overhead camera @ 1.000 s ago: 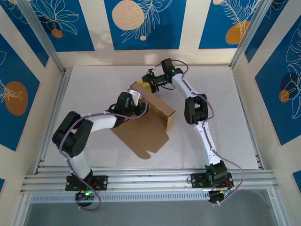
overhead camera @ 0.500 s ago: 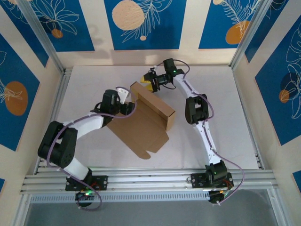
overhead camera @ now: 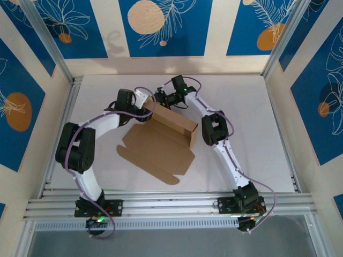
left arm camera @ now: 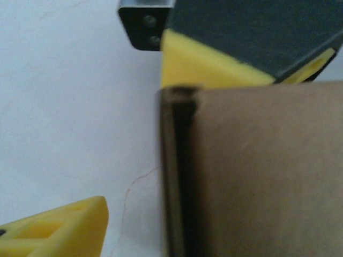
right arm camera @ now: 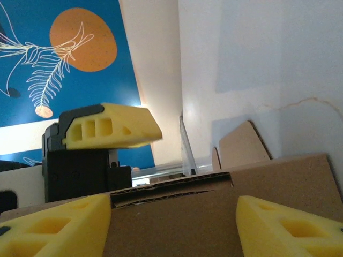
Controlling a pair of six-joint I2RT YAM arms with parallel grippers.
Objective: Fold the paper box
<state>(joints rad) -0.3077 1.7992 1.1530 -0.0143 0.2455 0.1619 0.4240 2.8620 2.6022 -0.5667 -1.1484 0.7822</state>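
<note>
Lying near the middle of the white table [overhead camera: 257, 107], the plain brown cardboard paper box [overhead camera: 158, 150] is only partly formed. In the top view its far side stands up as a narrow wall running from 11 o'clock to 3 o'clock. The rest spreads flat toward 7 o'clock, with small flaps along the near edge.

Both arms meet at the 11 o'clock corner of that raised wall. The left gripper [overhead camera: 146, 105] comes in from 9 o'clock, and the right gripper [overhead camera: 161, 100] sits just beyond the wall at 12 o'clock.

In the left wrist view one yellow foam finger [left arm camera: 59, 227] lies low at 7 o'clock, with bare table between it and the upright cardboard edge. These jaws are spread and hold nothing. The partner finger cannot be made out. The right gripper's yellow finger and black body lie just past the corner at 12 o'clock.

In the right wrist view the two yellow fingers [right arm camera: 53, 227] sit far apart at 7 and 5 o'clock, with the corrugated top edge of the wall between them. These jaws gape wide and are not clamped. Whether either pad touches the cardboard cannot be told.
</note>
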